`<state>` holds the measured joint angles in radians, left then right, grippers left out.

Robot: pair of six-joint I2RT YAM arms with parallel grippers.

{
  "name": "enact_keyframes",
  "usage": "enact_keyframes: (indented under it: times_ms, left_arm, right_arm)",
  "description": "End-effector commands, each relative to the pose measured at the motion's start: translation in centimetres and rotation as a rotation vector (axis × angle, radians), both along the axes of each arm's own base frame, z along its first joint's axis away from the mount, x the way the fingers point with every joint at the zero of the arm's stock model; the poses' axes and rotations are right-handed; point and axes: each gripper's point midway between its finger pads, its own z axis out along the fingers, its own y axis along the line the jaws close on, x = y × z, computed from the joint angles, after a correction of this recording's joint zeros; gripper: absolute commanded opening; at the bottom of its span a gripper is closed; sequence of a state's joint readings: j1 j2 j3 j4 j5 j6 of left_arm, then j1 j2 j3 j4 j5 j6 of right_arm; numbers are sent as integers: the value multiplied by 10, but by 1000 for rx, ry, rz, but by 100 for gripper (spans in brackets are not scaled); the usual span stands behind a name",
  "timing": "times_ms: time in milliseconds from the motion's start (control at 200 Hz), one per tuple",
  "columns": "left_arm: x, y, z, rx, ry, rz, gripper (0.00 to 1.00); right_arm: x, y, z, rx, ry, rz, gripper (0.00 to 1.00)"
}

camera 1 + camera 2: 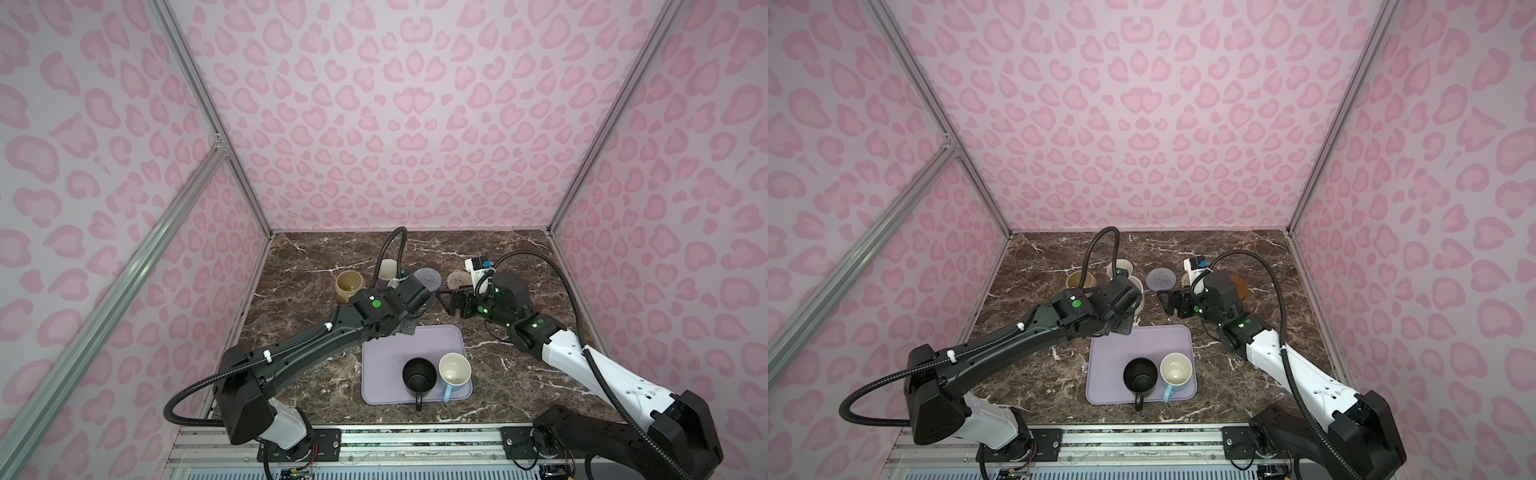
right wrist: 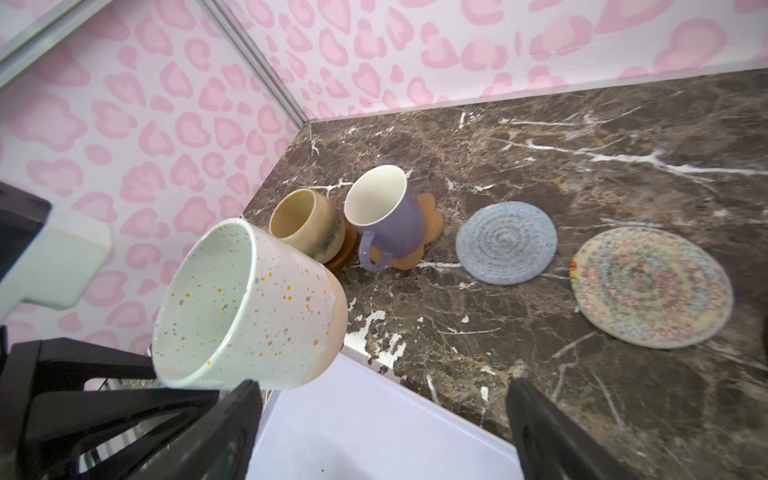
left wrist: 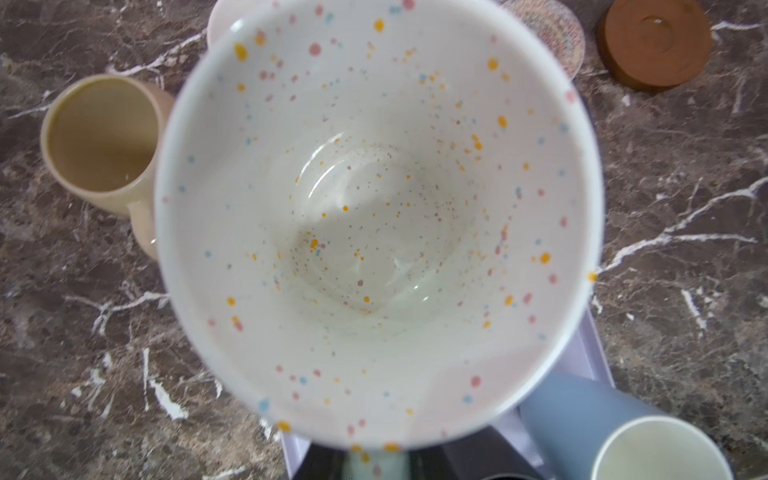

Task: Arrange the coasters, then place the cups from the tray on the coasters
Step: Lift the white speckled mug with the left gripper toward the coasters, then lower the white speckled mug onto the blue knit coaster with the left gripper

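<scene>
Left hand (image 1: 409, 297) on empty speckled cup (image 2: 245, 307)

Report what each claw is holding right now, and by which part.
Left claw: the white speckled mug, in the air, gripped on its handle side; the exact contact is hidden. Right claw: open, holding nothing.

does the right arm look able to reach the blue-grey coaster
Probably yes: the right gripper is open and empty, the blue-grey coaster lies bare just ahead, the speckled mug off to one side.
</scene>
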<state>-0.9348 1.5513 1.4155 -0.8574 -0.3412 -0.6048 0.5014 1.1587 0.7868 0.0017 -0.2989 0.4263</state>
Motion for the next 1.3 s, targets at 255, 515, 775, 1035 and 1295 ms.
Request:
enact_keyframes:
  times_ms: [255, 515, 775, 1035, 1295]
  left_arm:
    - [81, -60, 3, -53, -27, -20, 4]
    - [116, -79, -23, -70, 18, -6, 3]
    - [144, -89, -52, -58, 57, 20, 4]
    - [161, -93, -73, -57, 79, 40, 3]
    - [175, -91, -91, -45, 92, 69, 3]
  right_arm:
    - [29, -48, -21, -26, 67, -143, 98]
    - [40, -55, -34, -47, 86, -139, 98]
    - [50, -56, -48, -64, 112, -128, 98]
    - [54, -56, -63, -81, 140, -125, 98]
    - [57, -56, -72, -93, 161, -124, 98]
